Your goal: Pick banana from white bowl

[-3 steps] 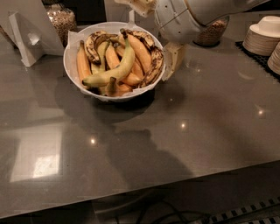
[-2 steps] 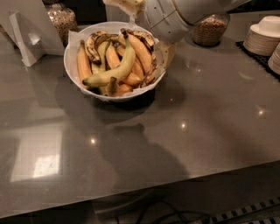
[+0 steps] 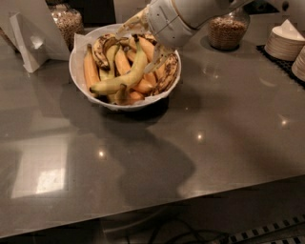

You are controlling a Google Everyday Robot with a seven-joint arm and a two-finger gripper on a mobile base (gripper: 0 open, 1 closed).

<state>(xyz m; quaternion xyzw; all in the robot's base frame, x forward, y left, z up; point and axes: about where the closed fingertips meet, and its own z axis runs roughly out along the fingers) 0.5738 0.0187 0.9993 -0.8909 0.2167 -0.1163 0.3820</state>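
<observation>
Grey and glossy, the stone-look desk fills most of the view, with glass jars of grain and a stack of small white bowls along its far edge. Over its far side reaches the robot's thick white arm, coming in from the upper right. Beneath it sits the wide, round, paper-lined white bowl, heaped with bananas, several orange-yellow and short, several brown-spotted. On top of the heap lies the long, strongly curved yellow-green banana, its lower end towards the near left rim and its upper end under the arm. The two-finger hand hangs over that upper end with its beige fingers spread wide, one on either side, gripping nothing. By my reading, the approach is nearly done. Closing on the banana and lifting it clear of the bowl are left to do.
</observation>
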